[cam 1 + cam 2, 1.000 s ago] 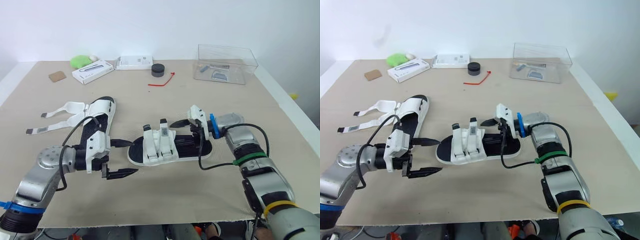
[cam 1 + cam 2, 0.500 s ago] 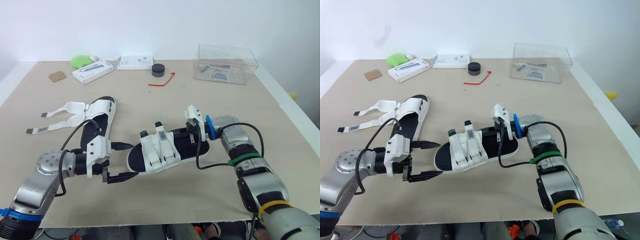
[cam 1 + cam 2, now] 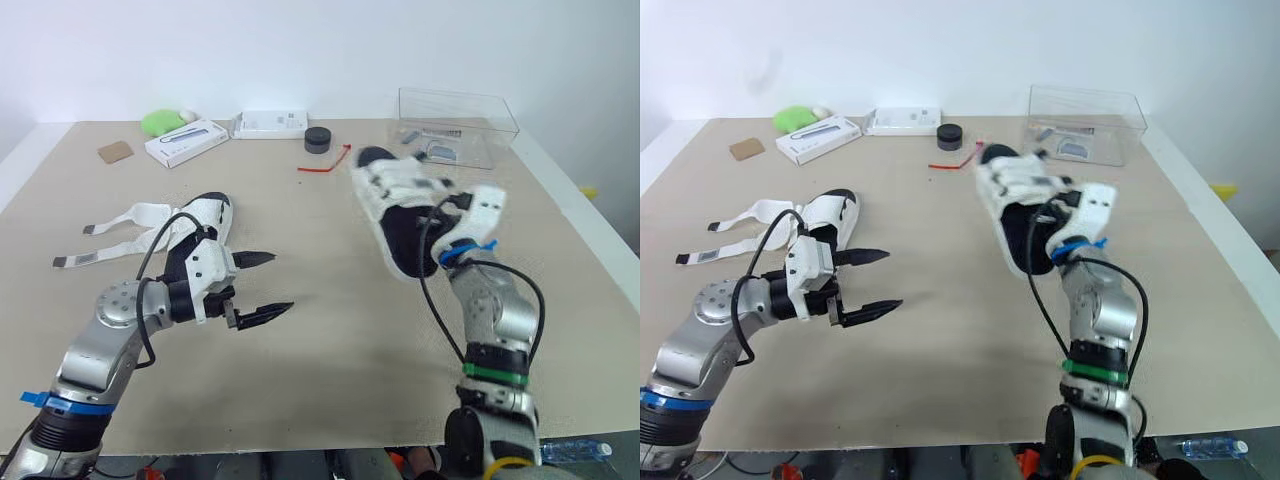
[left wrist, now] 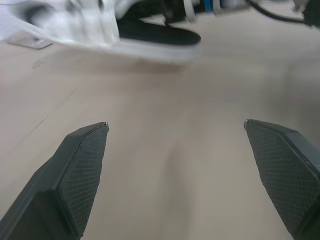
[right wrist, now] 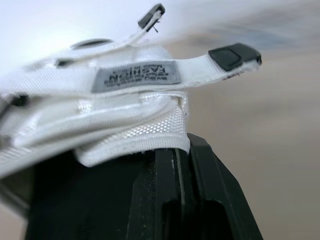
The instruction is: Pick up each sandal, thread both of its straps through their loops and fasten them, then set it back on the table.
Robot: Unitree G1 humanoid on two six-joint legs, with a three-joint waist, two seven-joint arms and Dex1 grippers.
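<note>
A white-strapped sandal with a black sole [image 3: 398, 205] hangs tilted in the air right of the table's middle. My right gripper [image 5: 173, 159] is shut on its heel end, and both strap tips [image 5: 234, 55] stick out loose. My left gripper [image 3: 266, 283] hovers open and holds nothing, low over the table left of centre, apart from the raised sandal [image 4: 150, 36]. The second sandal [image 3: 198, 232] lies flat on the table behind the left gripper. Its two straps [image 3: 118, 236] are spread out unfastened to the left.
A clear plastic box [image 3: 456, 126] stands at the back right. Along the back edge are a black round puck [image 3: 317, 139], a red tie [image 3: 326, 162], two white boxes [image 3: 186, 142] [image 3: 270, 124], a green object [image 3: 160, 122] and a brown card [image 3: 114, 152].
My right gripper closed on the middle sandal's heel and raised it off the table, swinging it up and back. My left gripper drew slightly back toward the other sandal, still open.
</note>
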